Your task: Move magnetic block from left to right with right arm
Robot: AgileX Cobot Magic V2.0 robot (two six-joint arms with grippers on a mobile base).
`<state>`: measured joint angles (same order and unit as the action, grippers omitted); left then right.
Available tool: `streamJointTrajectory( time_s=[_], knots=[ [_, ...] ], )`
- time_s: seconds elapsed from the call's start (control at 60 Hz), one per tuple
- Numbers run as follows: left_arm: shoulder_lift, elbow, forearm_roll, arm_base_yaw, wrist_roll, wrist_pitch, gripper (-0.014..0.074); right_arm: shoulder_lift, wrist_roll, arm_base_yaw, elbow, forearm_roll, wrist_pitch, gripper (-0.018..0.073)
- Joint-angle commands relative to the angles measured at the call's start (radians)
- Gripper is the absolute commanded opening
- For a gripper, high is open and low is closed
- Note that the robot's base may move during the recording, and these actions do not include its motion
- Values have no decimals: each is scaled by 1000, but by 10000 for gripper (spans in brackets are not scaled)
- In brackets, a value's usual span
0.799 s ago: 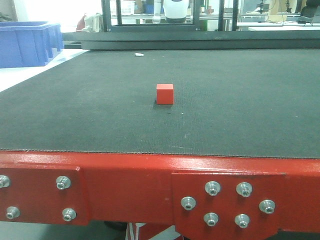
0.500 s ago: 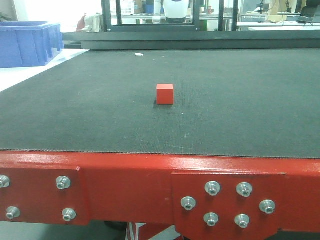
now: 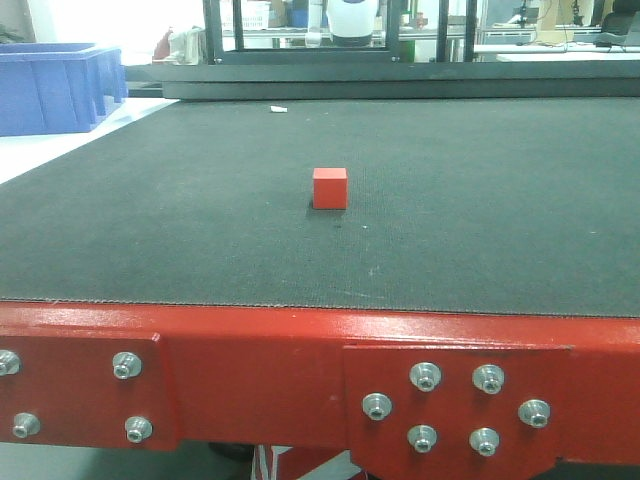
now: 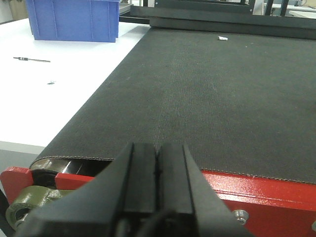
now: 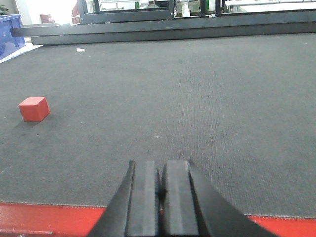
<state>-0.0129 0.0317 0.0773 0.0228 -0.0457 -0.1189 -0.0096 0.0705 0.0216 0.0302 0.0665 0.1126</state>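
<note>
Standoff, folks: nothing is picked up yet, so we're at the opening step, the approach. The magnetic block (image 3: 330, 187) sits alone on the dark mat of the counter (image 3: 480, 230), about midway across in the front view and well back from the red frame (image 3: 250, 365) along the near edge. From the right wrist view the block is ahead and off to the left, well apart from the right jaws. Those are slightly apart with nothing between them, hanging over the near edge of the mat. The left jaws are pinched together and empty, low at their own corner of the frame. What's needed next, I'd say: the right jaws have to open wider than the cube, swing left and forward, then come down square over two opposite faces. And the cube itself is small, matte red, crisp-edged and plain-faced, lying flat with a small shadow at its base. It looks an easy pinch, though a skewed approach could nudge it.
</note>
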Motion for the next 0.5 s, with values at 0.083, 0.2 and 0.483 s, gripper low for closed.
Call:
streamJointTrajectory(
  time_s=[0.083, 0.2, 0.483],
  knots=[
    [-13, 9, 6, 7, 0, 82, -116, -19, 15, -7, -36, 11, -162, 160],
    [-13, 9, 6, 7, 0, 82, -116, -12, 15, -7, -131, 11, -88, 165],
    [-13, 9, 6, 7, 0, 82, -116, 261, 15, -1, -371, 10, -10, 505]
  ],
)
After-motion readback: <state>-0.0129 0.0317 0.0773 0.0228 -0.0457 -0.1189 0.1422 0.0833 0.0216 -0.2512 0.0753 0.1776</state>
